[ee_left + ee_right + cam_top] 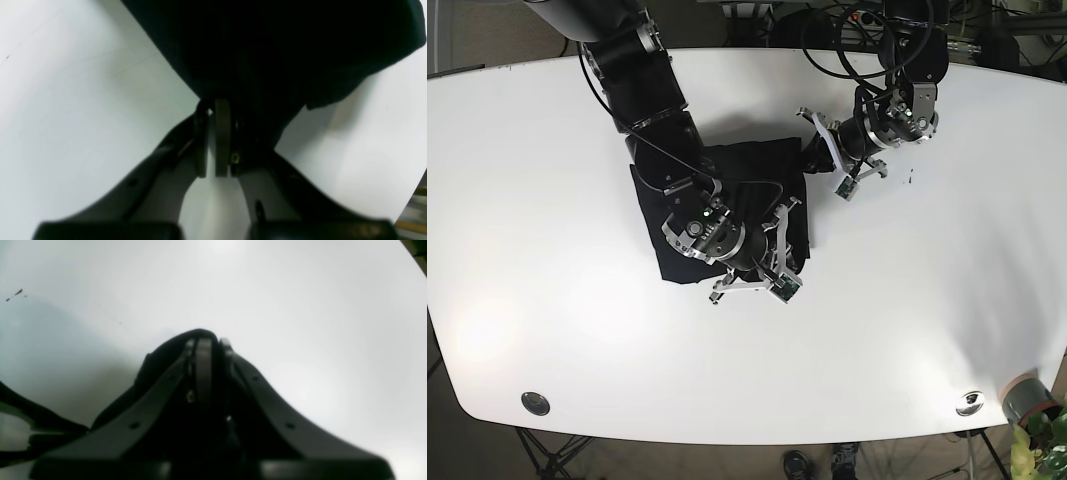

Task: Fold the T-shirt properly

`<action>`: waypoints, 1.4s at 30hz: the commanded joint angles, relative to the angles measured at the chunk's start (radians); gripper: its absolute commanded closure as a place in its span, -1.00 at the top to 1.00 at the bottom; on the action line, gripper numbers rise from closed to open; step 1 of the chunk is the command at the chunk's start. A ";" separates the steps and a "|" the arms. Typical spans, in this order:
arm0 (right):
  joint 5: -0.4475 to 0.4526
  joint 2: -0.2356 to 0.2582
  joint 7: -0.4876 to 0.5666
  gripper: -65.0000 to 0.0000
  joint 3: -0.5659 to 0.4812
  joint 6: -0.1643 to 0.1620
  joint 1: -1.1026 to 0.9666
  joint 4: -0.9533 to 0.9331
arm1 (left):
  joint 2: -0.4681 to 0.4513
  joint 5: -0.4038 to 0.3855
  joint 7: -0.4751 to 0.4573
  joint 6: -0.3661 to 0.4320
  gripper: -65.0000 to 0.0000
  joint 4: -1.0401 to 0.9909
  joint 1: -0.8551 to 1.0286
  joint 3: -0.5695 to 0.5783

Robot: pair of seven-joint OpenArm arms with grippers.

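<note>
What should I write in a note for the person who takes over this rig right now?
Left pincer: shut on the shirt, pinching its edge at the upper right corner.
Right pincer: shut on the shirt at its lower right edge.
The black shirt lies on the white table as a compact, roughly square bundle, partly under the right arm.
Done: it looks already folded at least once.
Left: finish this fold, release both pincers, check the edges are even.
</note>
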 commanded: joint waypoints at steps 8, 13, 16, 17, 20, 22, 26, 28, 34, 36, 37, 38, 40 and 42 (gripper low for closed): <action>0.008 -0.034 0.163 -0.92 0.002 -0.004 0.051 -0.161 | -0.002 -0.016 -0.019 -0.005 -0.95 0.023 -0.012 -0.001; 0.014 -0.044 0.191 -0.57 0.002 -0.004 0.072 -0.226 | -0.002 -0.018 -0.019 -0.005 -0.95 0.028 -0.009 -0.001; 0.014 -0.060 0.188 -0.03 0.014 -0.004 0.074 -0.226 | -0.005 -0.018 -0.019 -0.005 -0.95 0.057 -0.012 -0.001; 0.014 -0.063 0.188 0.10 0.031 -0.004 0.074 -0.226 | -0.005 -0.018 -0.019 -0.005 -0.95 0.066 -0.012 -0.002; 0.016 -0.068 0.188 0.27 0.086 -0.004 0.075 -0.187 | -0.008 -0.015 -0.019 -0.005 -0.95 0.097 -0.009 -0.004; 0.016 -0.068 0.183 0.27 0.111 -0.004 0.069 -0.140 | -0.011 -0.013 -0.014 -0.005 -0.95 0.126 -0.007 -0.007; 0.016 -0.067 0.119 0.28 0.177 0.002 0.066 -0.060 | -0.048 -0.016 -0.014 -0.005 -0.95 0.175 0.007 -0.005; 0.016 -0.067 0.079 0.28 0.237 0.005 0.064 -0.011 | -0.060 -0.016 -0.014 -0.005 -0.95 0.204 0.011 -0.005; 0.016 -0.056 0.025 0.24 0.366 0.005 0.028 0.100 | -0.059 -0.013 -0.014 -0.005 -0.95 0.275 0.037 -0.001; 0.016 -0.034 0.023 0.14 0.393 0.005 0.029 0.096 | -0.054 -0.013 -0.014 -0.005 -0.95 0.279 0.036 0.004; 0.016 -0.024 0.025 0.04 0.407 0.005 0.031 0.086 | -0.053 -0.012 -0.014 -0.005 -0.95 0.278 0.034 0.018; 0.016 -0.016 0.026 -0.06 0.410 0.005 0.028 0.075 | -0.053 -0.012 -0.014 -0.005 -0.95 0.278 0.033 0.032; 0.016 -0.005 0.026 -0.27 0.415 0.005 0.026 0.063 | -0.053 -0.012 -0.014 -0.003 -0.95 0.278 0.025 0.068; 0.016 0.016 0.028 -0.43 0.424 0.005 0.025 0.047 | -0.053 -0.012 -0.014 0.001 -0.95 0.276 0.010 0.102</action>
